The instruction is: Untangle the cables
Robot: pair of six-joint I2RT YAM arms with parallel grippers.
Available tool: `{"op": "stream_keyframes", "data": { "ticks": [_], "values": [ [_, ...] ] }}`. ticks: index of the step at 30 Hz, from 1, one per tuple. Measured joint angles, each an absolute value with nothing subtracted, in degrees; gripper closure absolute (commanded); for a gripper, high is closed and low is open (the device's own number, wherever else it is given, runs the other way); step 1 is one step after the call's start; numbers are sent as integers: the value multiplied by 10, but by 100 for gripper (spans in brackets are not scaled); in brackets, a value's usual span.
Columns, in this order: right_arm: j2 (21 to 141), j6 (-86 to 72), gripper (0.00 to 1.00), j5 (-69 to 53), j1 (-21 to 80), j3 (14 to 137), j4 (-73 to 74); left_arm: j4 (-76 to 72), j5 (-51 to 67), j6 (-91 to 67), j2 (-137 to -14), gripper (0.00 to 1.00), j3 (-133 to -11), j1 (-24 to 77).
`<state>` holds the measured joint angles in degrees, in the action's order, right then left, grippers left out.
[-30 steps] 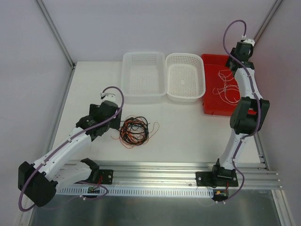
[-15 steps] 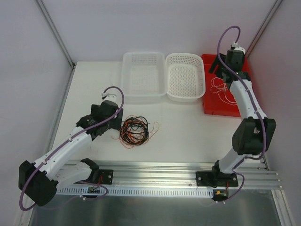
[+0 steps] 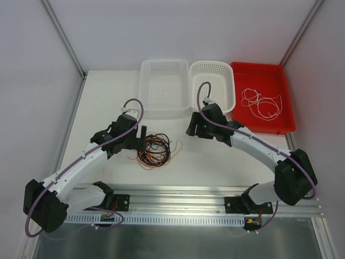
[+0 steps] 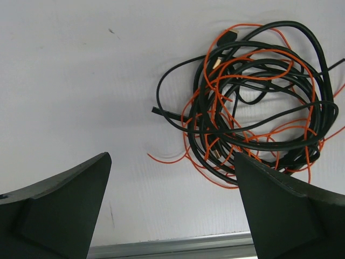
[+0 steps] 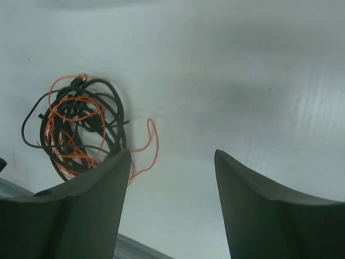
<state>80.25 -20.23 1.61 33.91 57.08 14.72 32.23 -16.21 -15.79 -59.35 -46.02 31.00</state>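
Left jaws: wide open, nothing between them, low over the table (image 3: 215, 156) just on the left-edge side of the tangle (image 3: 154, 149). Right jaws: apart and empty, over bare table on the right-edge side of that heap, close by but not touching it.

Tangle sits between the table's middle and its near edge, slightly toward the left edge. It is black cable (image 4: 302, 70) and thin orange wire (image 4: 259, 78) wound through each other in many loops. One orange tail (image 5: 153, 137) strays out toward the right edge. White cable (image 3: 262, 103) lies alone in the red tray (image 3: 269, 73) at the far right corner, so I judge that one done. Two white baskets (image 3: 164, 86) at the far edge hold nothing.

Risks as I see them:
- A pinch into the thick of the heap would likely catch both colours, and pulling would then tighten the knot.
- Orange wire is thin and flat on the table; it may slip out.
- Both arms crowd one small heap, so a collision is possible.
- With no counter-hold, the whole heap may drag toward the near edge.
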Motion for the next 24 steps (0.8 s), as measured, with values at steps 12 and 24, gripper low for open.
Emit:
{"op": "stream_keyframes", "data": {
  "ticks": [12,24],
  "values": [
    [900,-301,55,29,460,530,45,305,-95,-174,-668,1,-465,310],
    [949,-318,95,58,479,518,25,295,-75,-191,-737,1,-474,310]
  ]
}}
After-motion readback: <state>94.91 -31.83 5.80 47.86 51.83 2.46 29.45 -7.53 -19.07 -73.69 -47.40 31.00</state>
